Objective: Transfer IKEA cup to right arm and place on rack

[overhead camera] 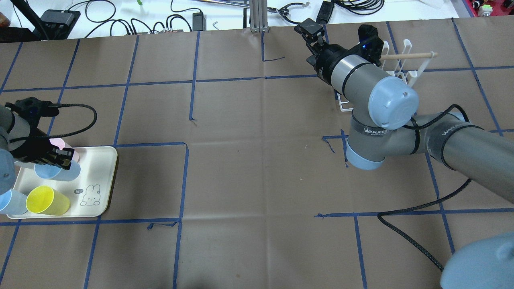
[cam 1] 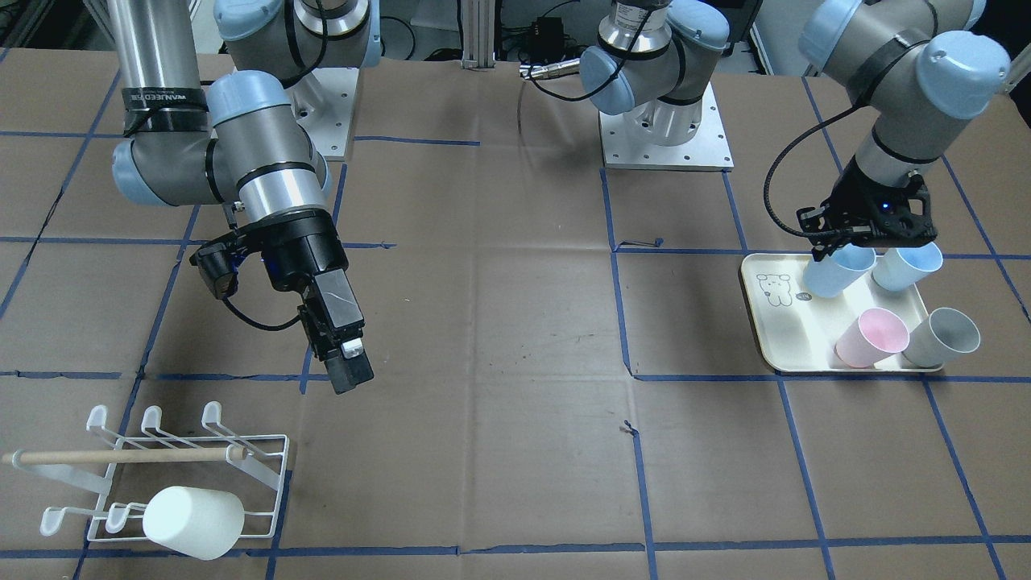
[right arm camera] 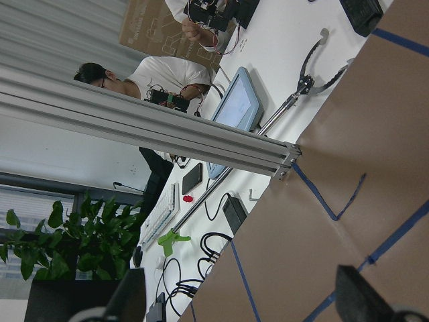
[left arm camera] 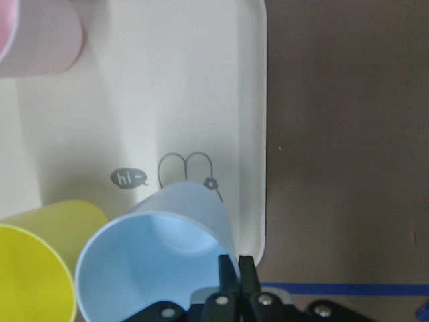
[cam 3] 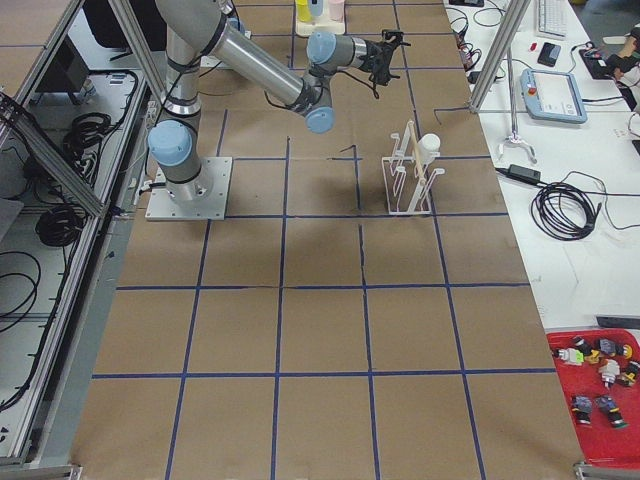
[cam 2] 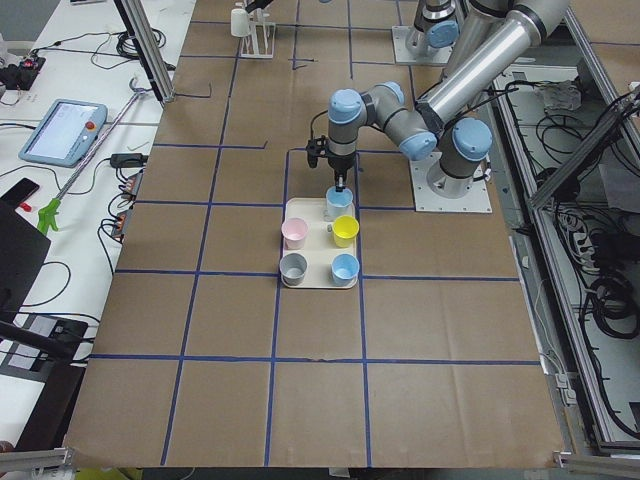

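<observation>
While it leans tilted over the cream rectangular tray (cam 1: 759, 342) at the robot's left end of the brown worktop (cam 1: 515, 338), the pale blue tapered plastic cup (left arm camera: 157, 258) shows a smooth, plain wall and an open mouth; the left end effector (left arm camera: 237, 267) is clenched on its rim; the right end effector (cam 1: 351, 367) hangs released and empty, well apart, near the white wire rack (cam 1: 270, 483); a white cup (cam 1: 193, 522) sits on that rack.

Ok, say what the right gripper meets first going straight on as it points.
Probably the aluminium post at the far edge of the table; the right gripper aims over it, depth unclear.
</observation>
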{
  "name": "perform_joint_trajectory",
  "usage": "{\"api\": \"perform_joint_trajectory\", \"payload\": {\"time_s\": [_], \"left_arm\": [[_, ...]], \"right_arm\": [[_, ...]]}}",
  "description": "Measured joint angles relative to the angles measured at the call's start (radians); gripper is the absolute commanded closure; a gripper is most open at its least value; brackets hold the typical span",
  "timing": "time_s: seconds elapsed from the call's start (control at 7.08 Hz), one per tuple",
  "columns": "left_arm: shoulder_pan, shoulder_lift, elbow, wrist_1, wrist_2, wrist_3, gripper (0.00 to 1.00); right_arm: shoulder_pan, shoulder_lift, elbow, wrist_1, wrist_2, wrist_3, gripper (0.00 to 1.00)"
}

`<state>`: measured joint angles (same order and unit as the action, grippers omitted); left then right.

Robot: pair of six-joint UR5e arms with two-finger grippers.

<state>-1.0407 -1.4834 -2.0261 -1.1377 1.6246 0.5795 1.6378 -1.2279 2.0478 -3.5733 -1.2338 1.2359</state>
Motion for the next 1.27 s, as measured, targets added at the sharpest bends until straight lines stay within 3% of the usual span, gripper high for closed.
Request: {"api": "perform_joint_trajectory", "payload": {"time_s": [0.28, 0.57, 0.99, 1.27], "left_arm": [[-0.022, -0.063, 0.239, -0.173, -0.028, 0.004, 1.0], [-0.036, -0.145, 0.351, -0.169, -0.149, 0.061, 1.0], [-0.069, -0.204, 0.351, 0.089, -0.561, 0.13, 1.0], [-0.109, -0.238, 0.321, 0.271, -0.738, 0.184, 1.0]], "right_arm": [[0.0, -0.001, 0.02, -0.035, 0.036, 0.05, 0.0], [0.004, -0.005, 0.021, -0.045, 0.045, 0.054, 0.0], [0.025, -0.001, 0.021, -0.056, 0.046, 0.062, 0.0], [0.027, -0.004, 0.02, -0.06, 0.045, 0.065, 0.0]]}}
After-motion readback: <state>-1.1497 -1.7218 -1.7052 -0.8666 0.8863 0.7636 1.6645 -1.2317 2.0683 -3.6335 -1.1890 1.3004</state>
